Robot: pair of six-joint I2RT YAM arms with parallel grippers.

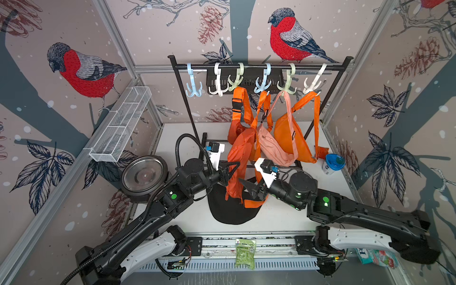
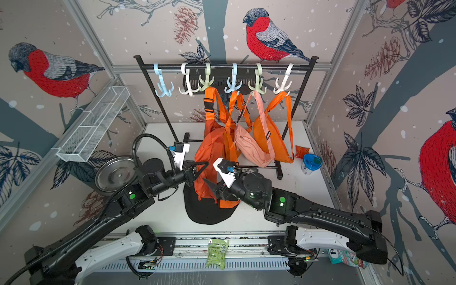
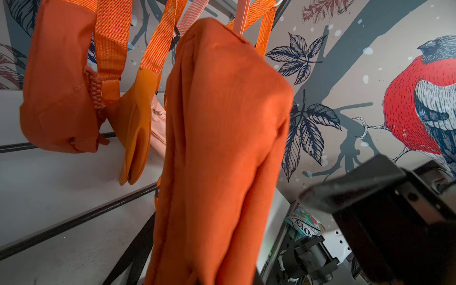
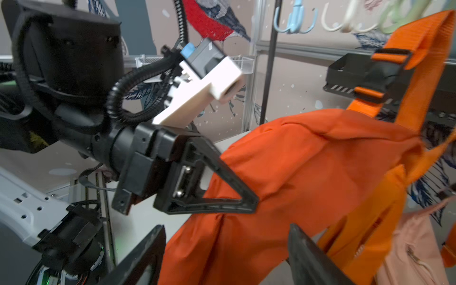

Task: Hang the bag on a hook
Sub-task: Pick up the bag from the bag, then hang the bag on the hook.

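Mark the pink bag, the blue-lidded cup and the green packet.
pink bag (image 1: 274, 148): in a top view, pouch middle.
blue-lidded cup (image 1: 332, 161): in a top view, its lid.
green packet (image 1: 244, 254): in a top view, wrapper centre.

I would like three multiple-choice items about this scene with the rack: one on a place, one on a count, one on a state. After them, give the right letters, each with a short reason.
1. Where does the blue-lidded cup stand?
A. in the wire basket
B. on the table, by the end of the rack on the robot's right
C. on the steel lid

2. How many hooks hang on the rack?
A. four
B. five
C. six

3. How does the right gripper stand?
A. open, beside the front orange bag
B. shut on a strap
C. shut on the cup

Answers:
1 B: both top views show the cup on the white table at that end.
2 C: six hooks can be counted along the rack's top bar.
3 A: the right wrist view shows its fingers wide apart.
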